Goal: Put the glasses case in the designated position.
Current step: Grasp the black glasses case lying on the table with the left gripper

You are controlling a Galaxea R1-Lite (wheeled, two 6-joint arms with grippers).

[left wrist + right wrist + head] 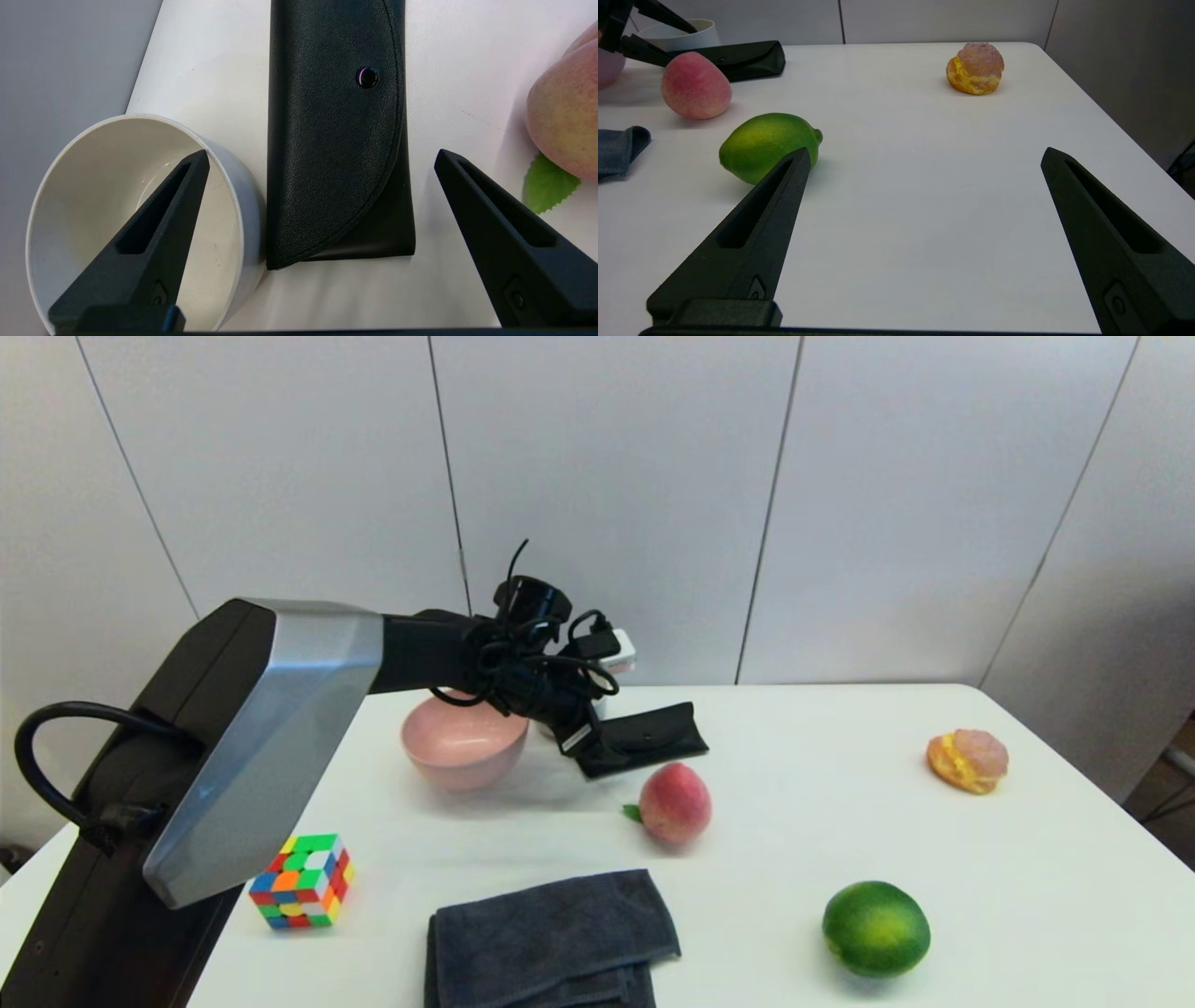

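The white table (794, 803) carries a glasses case (644, 739), pink bowl (464, 747), white cup (135, 219), peach (674, 803), lime (875, 928), pastry (968, 761), grey towel (551, 938) — and a puzzle cube (302, 881).

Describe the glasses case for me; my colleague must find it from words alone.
At the table's far side, right of the pink bowl and behind the peach, under the open left claw. The glasses case is flat, long and black, with a curved flap and snap, unlike the grey towel.
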